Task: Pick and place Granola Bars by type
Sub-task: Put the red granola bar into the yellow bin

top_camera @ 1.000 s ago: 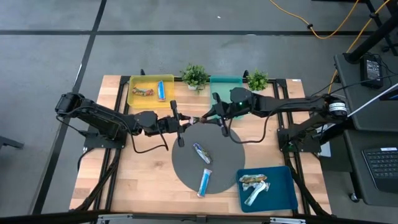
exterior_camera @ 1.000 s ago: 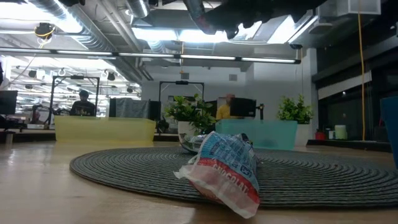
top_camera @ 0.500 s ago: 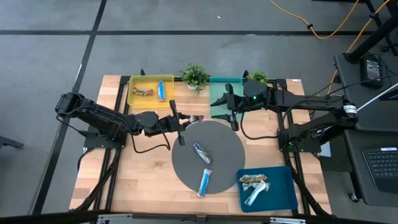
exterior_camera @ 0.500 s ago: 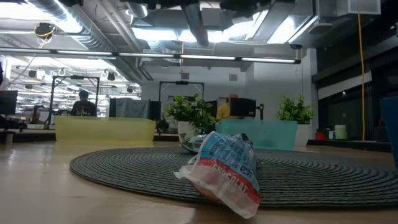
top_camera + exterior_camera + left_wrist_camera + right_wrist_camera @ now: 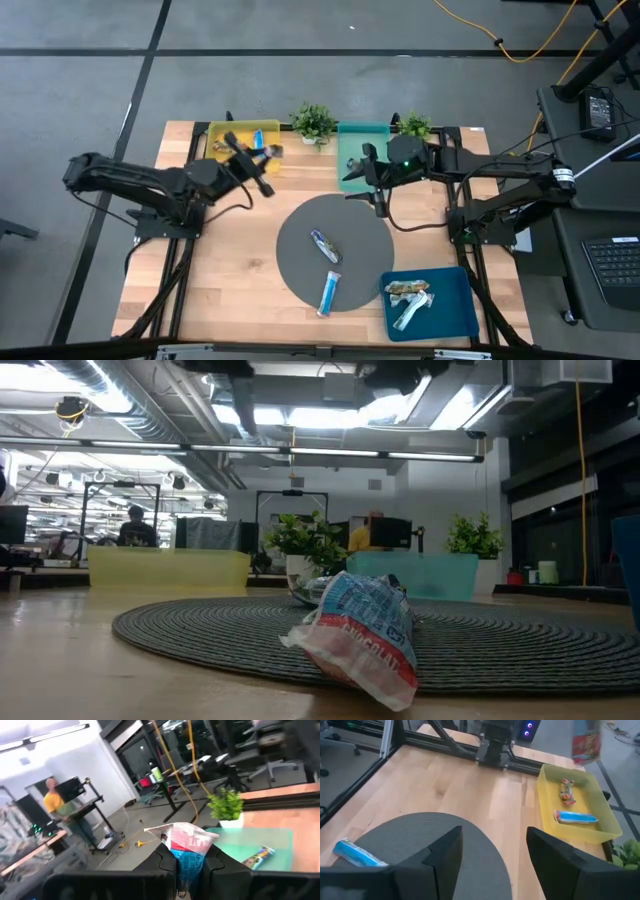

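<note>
Left tool [image 5: 262, 158] hangs over the near edge of the yellow bin [image 5: 216, 158] at the back left of the tabletop [image 5: 230, 280], its fingers [image 5: 167, 862] clamped on a red, white and blue bar [image 5: 186, 851] that stands upright between them. Right tool [image 5: 372, 185] hangs high at the front edge of the teal bin [image 5: 352, 140], just past the back rim of the round grey mat [image 5: 370, 235], with its fingers [image 5: 442, 852] spread apart and nothing between them. Inside the yellow bin lie a blue bar [image 5: 575, 817] and a brownish bar [image 5: 566, 791], side by side but not touching. On the mat rest two more bars: a blue-and-white one [image 5: 329, 292] near the front rim and a smaller blue one [image 5: 324, 245] near the middle. A blue tray [image 5: 455, 310] at the front right holds a brown-marked bar [image 5: 406, 289] and a white bar [image 5: 410, 312] just beside it. Two potted plants [image 5: 314, 122] stand at the back, one between the bins and the other [image 5: 414, 128] to the right of the teal bin. From tabletop height, a crumpled red-and-blue wrapper [image 5: 362, 635] lies on the mat, closest to the camera.
</note>
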You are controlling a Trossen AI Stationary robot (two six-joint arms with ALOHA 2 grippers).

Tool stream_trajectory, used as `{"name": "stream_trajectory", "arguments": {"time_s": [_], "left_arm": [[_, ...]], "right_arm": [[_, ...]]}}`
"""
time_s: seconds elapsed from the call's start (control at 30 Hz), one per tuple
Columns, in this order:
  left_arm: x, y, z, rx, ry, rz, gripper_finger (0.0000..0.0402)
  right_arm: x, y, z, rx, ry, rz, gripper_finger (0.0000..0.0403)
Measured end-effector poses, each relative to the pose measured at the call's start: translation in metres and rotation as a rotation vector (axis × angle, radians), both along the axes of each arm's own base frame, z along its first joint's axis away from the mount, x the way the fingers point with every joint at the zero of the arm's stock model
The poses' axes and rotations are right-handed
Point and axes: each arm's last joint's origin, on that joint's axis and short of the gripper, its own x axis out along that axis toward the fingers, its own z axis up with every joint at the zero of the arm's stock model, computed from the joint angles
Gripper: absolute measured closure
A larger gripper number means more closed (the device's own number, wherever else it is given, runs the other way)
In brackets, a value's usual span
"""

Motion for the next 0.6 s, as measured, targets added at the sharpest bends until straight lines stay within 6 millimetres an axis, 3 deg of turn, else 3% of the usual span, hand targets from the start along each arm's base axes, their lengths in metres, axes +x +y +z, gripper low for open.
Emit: {"name": "stream_trajectory", "arguments": {"time_s": [0.17, 0.4, 0.6], "left_arm": [[-0.019, 0.008, 0.003, -0.041, 0.005, 0.023, 0.0384], [-0.028, 0.023, 0.002, -0.09, 0.065, 0.076, 0.0383], [-0.034, 0.05, 0.027, -0.195, 0.113, 0.07, 0.0383]], "right_arm": [[0.0, 0.003, 0.0, -0.012, -0.005, 0.015, 0.0181], [0.001, 0.002, -0.002, -0.021, -0.021, 0.019, 0.0181], [0.004, 0.002, -0.008, -0.04, -0.061, 0.027, 0.0181]]}}
